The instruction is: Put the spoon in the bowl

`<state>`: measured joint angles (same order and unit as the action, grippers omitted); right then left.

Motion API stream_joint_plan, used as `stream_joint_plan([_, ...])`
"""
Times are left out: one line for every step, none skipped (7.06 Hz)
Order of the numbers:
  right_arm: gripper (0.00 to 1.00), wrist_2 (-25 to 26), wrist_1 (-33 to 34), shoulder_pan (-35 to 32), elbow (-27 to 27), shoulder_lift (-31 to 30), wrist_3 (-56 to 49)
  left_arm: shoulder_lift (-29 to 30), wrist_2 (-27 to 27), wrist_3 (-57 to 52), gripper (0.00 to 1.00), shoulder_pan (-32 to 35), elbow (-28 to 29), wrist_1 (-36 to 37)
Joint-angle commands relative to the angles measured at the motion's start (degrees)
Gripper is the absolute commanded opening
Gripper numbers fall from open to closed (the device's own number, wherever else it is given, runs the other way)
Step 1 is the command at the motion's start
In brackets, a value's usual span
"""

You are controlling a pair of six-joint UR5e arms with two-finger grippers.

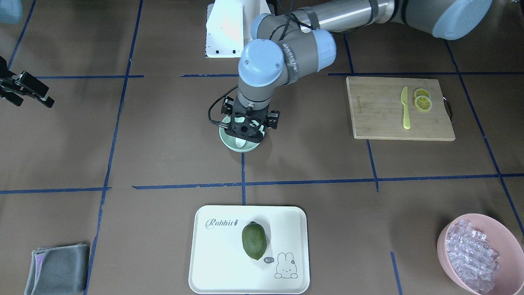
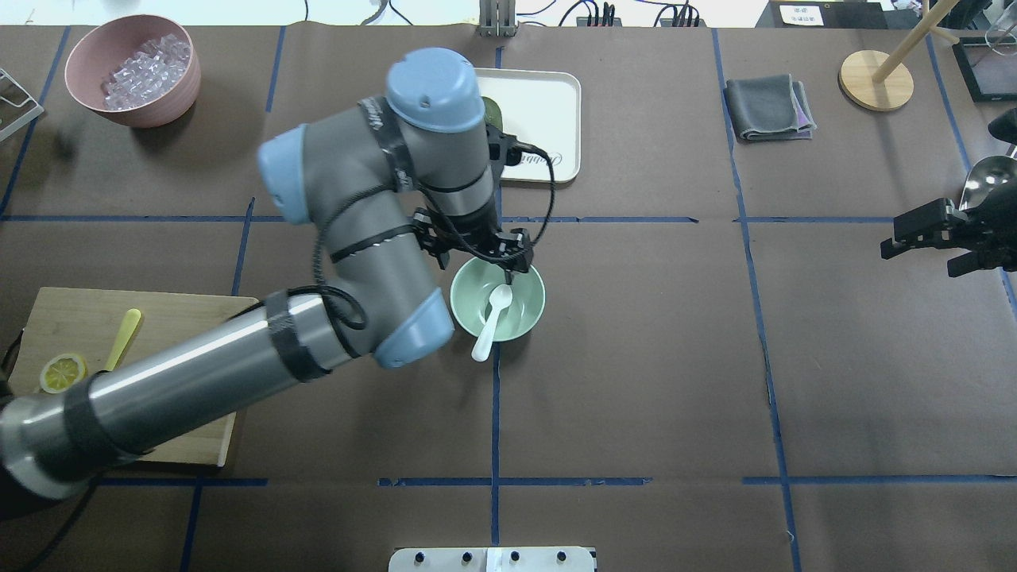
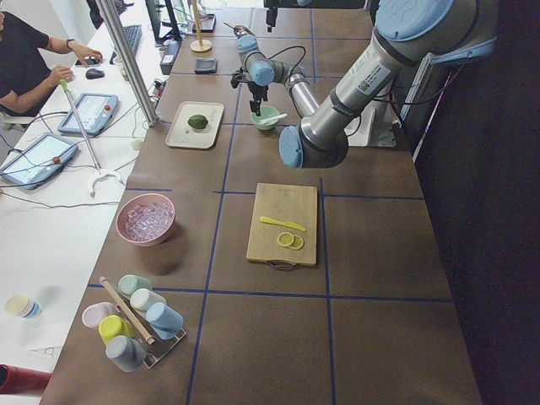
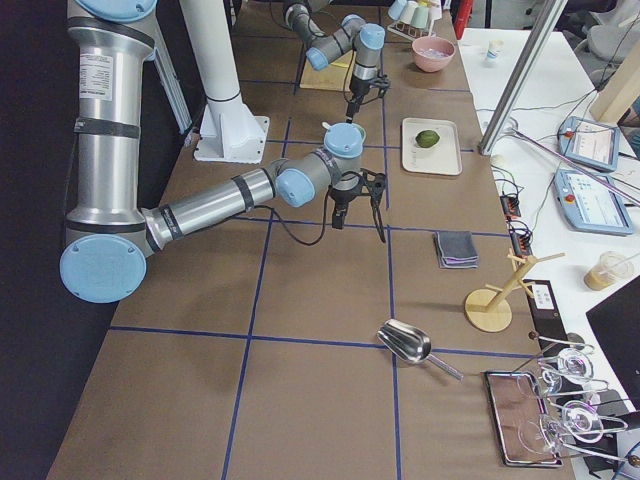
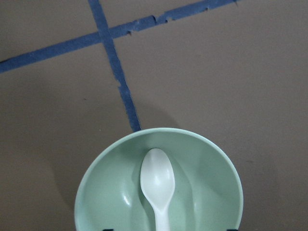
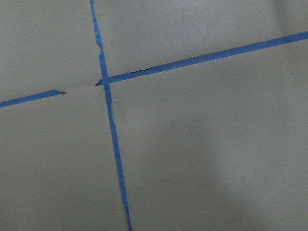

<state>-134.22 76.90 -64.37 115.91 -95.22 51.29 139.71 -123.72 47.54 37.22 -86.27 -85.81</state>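
Spoon [image 2: 493,318]: lies in the bowl [image 2: 528,308], scoop down in the basin. Handle leans on the rim nearest my base, its end poking out past it.
Left pincer [image 2: 507,268]: hovers just above the bowl, released. In the wrist view my jaws stand wide on either side of the handle and touch nothing.
Right pincer [image 2: 914,242]: well apart near the table's right edge. Jaws look parted and empty.
Done: placement, as I judge it; the bowl alone carries the spoon.
Left: only a straight lift clear.
Risk: brushing the overhanging handle could lever the spoon out.
Decoy: yellow knife [image 2: 123,338] lies on the cutting board [image 2: 159,326], far from the bowl.
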Motion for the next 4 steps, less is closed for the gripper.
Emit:
stream_joint_plan([1.00,-0.69,0.71,-5.82,-2.86,-1.63,-12.55,-15.79,-2.21,-7.40,1.00,6.17,-17.62,3.88])
stream_joint_plan([1.00,-0.69,0.71,-8.20,-5.41,-1.63,-18.27,-20.22,-3.44,-15.30,1.00,10.28,-23.27,8.77])
stream_joint_plan([1.00,-0.69,0.80,-10.75,-8.30,-1.55,-24.25,-25.14,-3.63,-24.16,1.00,14.94,-28.02,13.69])
stream_joint_plan([1.00,-0.78,1.23,-13.64,-10.94,-1.55,-31.00,-29.37,-5.19,-35.13,1.00,21.25,-29.11,16.53])
